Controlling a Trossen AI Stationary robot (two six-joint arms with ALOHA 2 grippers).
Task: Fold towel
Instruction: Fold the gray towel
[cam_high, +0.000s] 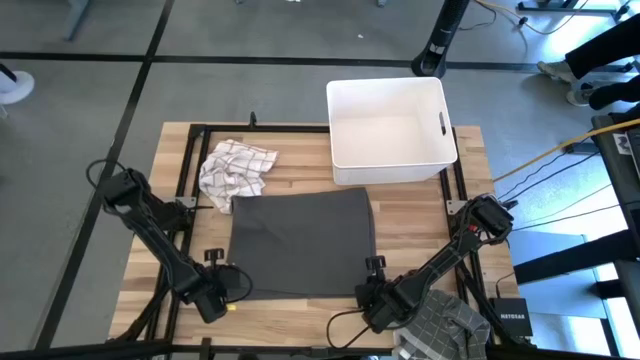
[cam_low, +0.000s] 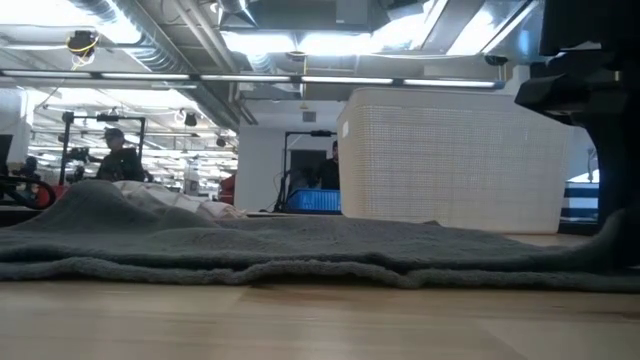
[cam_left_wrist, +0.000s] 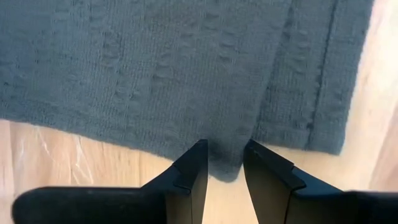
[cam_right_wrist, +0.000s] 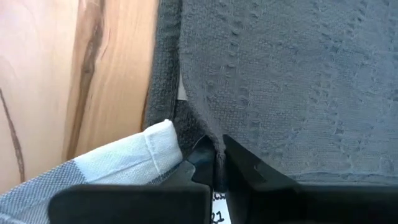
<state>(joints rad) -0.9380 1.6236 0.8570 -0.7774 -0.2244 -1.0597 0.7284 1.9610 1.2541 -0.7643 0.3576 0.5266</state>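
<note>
A dark grey towel (cam_high: 300, 240) lies spread flat on the middle of the wooden table (cam_high: 470, 200); in the low view it shows as a low grey band (cam_low: 300, 245). My left gripper (cam_high: 225, 292) points down at the towel's near-left corner, and its open fingers (cam_left_wrist: 224, 155) stand on either side of a small pucker of the near edge. My right gripper (cam_high: 375, 297) is at the near-right corner, shut on the towel (cam_right_wrist: 280, 74). My left gripper comes from above with its fingertips (cam_left_wrist: 198, 155) down on the towel's near edge (cam_left_wrist: 225, 169), close to the near-left corner. A small pucker of the edge bulges into the gap between them. The towel lies flat on the table. My right gripper pinches a raised ridge of the towel (cam_right_wrist: 216, 144) between its two fingers, at the near edge by the near-right corner. The fingers point down from above. The cloth rises in a crease to the fingertips; the rest lies on the table.
A white bin (cam_high: 390, 125) stands at the far right, just beyond the towel. A crumpled white checked cloth (cam_high: 237, 170) lies at the towel's far-left corner. A grey-and-white cloth (cam_high: 440, 330) lies at the near right, beside my right gripper (cam_right_wrist: 124, 158). People show in the room behind.
</note>
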